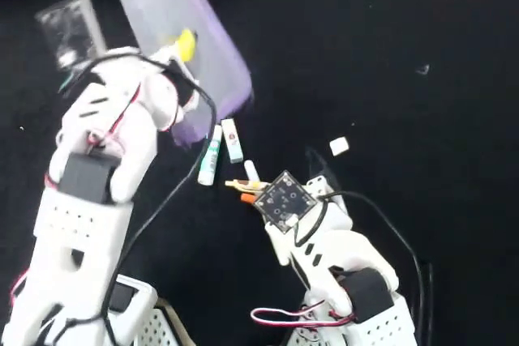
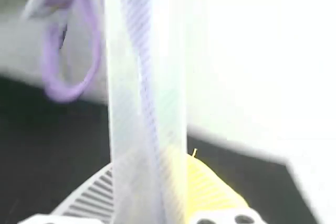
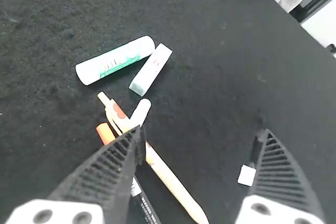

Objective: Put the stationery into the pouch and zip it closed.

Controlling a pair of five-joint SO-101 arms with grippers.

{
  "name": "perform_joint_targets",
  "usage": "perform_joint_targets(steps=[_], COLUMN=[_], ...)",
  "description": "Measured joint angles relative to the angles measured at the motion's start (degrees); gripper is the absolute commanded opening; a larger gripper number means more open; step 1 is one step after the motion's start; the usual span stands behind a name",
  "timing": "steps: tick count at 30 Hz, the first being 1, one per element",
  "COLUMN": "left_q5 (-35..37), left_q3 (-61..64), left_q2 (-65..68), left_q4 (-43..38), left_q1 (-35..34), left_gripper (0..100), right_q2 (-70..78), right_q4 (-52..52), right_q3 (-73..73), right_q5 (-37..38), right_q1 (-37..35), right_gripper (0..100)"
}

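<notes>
My left gripper [image 1: 185, 58] is shut on the translucent pouch [image 1: 174, 14] and holds it up off the table at the back left. In the left wrist view the pouch [image 2: 147, 77] stands between the fingers of the left gripper [image 2: 157, 179], with its purple zip loop [image 2: 65, 66] hanging to one side. On the black table lie a green-and-white glue stick [image 3: 115, 59], a white eraser [image 3: 150, 69], a cream pen [image 3: 168, 174], an orange marker [image 3: 105, 132] and a small white cube [image 3: 247, 175]. My right gripper [image 3: 199, 132] hangs open above the pens.
In the high view the glue stick [image 1: 209, 160] and the eraser [image 1: 232, 140] lie just below the pouch's lower edge. The small cube [image 1: 339, 146] sits apart to the right.
</notes>
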Motion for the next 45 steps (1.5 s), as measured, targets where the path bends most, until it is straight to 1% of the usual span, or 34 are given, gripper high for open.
perform_joint_targets(steps=[2,4,7,9,10,14,19,22,25,27,29,33,38,40,43,45], left_q5=[-3.52,-9.32,-19.78,-26.37,-28.31,-31.56,-34.20,-36.31,-38.51,-38.95,-38.95,-39.03,-38.95,-38.95,-39.12,-39.12], left_q3=[4.48,8.62,14.15,17.85,19.87,28.84,43.78,53.98,62.59,66.90,69.27,69.63,69.71,69.80,69.80,69.80], left_q2=[-2.46,-4.57,-7.74,-10.46,-12.04,-18.46,-25.49,-29.45,-33.32,-35.87,-37.89,-41.32,-44.22,-45.01,-46.07,-46.33], left_q4=[-7.12,-12.04,-16.35,-18.99,-20.57,-29.36,-44.84,-55.47,-65.32,-68.66,-69.27,-68.31,-62.15,-60.31,-56.62,-53.45], left_q1=[0.00,0.09,-0.35,-2.46,-3.78,-9.85,-17.58,-19.52,-19.60,-19.43,-18.55,-15.21,-9.58,-6.77,-3.08,-2.02], left_gripper=[3,3,3,3,3,3,3,3,3,3,3,3,3,3,3,3], right_q2=[0.00,0.00,0.00,0.00,0.00,0.00,0.00,0.00,0.00,0.00,0.00,0.00,0.00,0.09,5.98,11.52], right_q4=[0.00,-0.09,-0.09,-0.09,-0.09,-0.09,-0.18,-0.88,-2.37,-3.87,-5.19,-6.07,-6.15,-6.15,-4.57,-3.08], right_q3=[0.00,0.00,0.00,0.00,0.00,0.00,0.00,0.00,-0.44,-1.58,-3.43,-9.58,-22.59,-29.54,-40.35,-46.24], right_q5=[0.00,0.00,0.00,0.00,0.00,0.00,0.00,0.00,-1.05,-2.73,-3.52,-3.87,-4.22,-5.36,-7.82,-8.35], right_q1=[0.00,0.00,0.00,0.00,0.00,0.00,0.00,0.35,3.87,6.95,8.44,8.97,9.32,8.09,6.33,5.27], right_gripper=[32.8,32.8,32.8,32.8,32.8,32.8,32.8,32.8,32.8,32.8,32.8,32.8,32.8,32.8,32.8,32.8])
